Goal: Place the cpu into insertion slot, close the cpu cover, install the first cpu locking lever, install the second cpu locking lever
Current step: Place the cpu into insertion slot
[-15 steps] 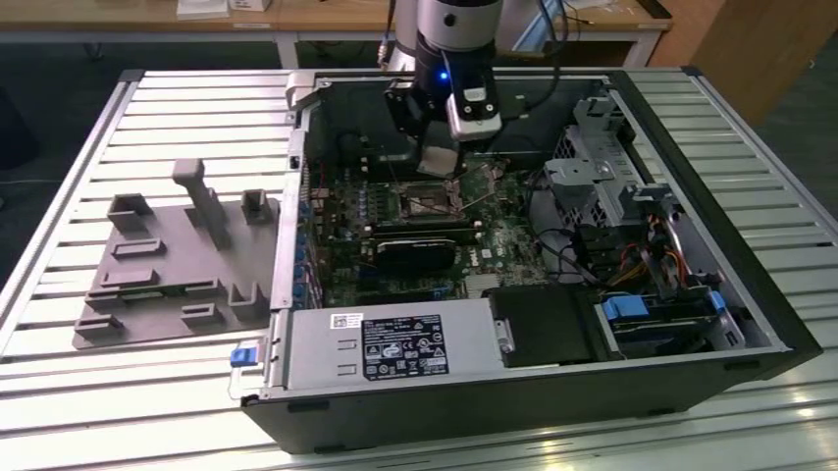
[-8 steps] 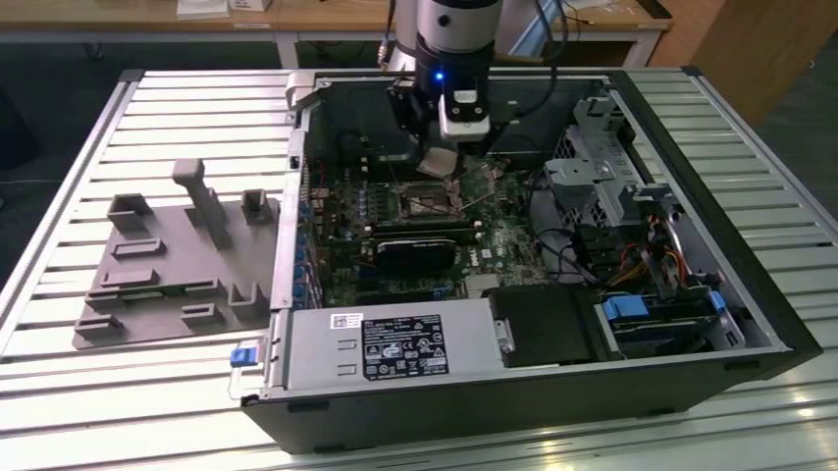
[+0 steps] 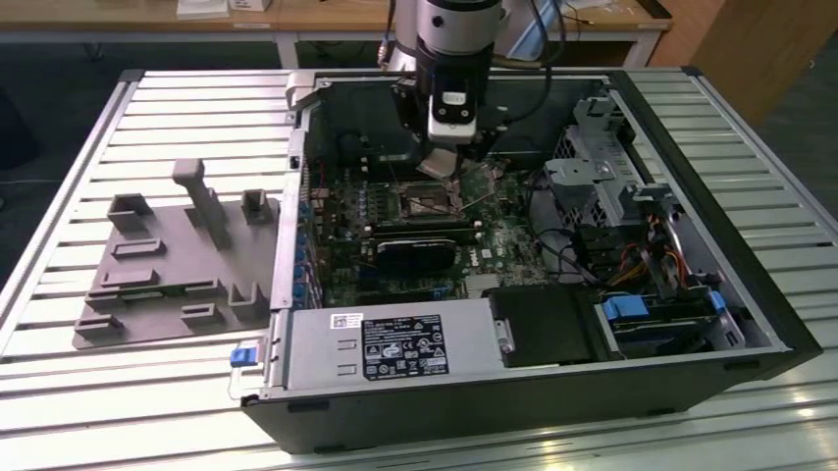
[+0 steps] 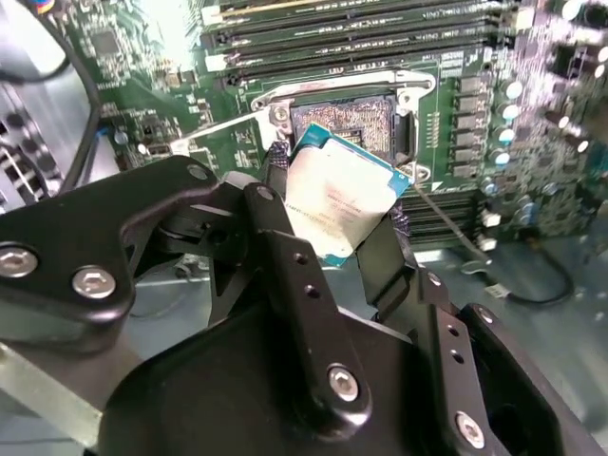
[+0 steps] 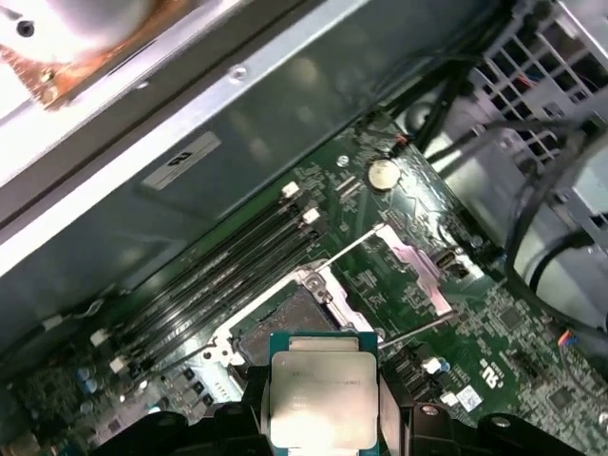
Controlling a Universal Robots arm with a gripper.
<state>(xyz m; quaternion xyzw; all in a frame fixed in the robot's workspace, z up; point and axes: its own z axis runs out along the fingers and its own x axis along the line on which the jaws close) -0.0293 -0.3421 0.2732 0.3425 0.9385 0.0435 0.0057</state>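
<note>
Gripped the cpu (image 4: 337, 195) by two opposite edges between the black fingers (image 4: 285, 256) of the gripper (image 4: 332, 217), closed tight on the chip. Held it tilted, dull silvery-tan top outward, with a green rim showing along the edges. Seen likewise in the first wrist view: cpu (image 5: 321, 394) pinched at the gripper (image 5: 321, 427).

Found the insertion slot (image 4: 356, 119) just beyond the fingertips, its dark centre uncovered and one corner overlapped in the second wrist view by the held chip. Could not tell from there whether chip and socket touched. In the exterior view, located the gripper (image 3: 443, 165) directly above the insertion slot (image 3: 426, 201), with the chip not seated in it.

Saw the cpu cover (image 5: 418, 271) swung open to one side of the socket, farther from the fingers than the slot itself. Noted a thin locking lever (image 4: 223, 128) sticking out from one side of the socket and a second locking lever (image 4: 446, 214) angling away on the other, both clear of the fingers.

Past the slot from the fingertips: rows of memory slots (image 4: 361, 28) on the green motherboard (image 4: 142, 76).

All inside an open computer case (image 3: 524, 402) lying on a slatted metal table (image 3: 131, 128). Grey moulded fixture (image 3: 171, 265) on that table outside the case, well apart from the fingers.
</note>
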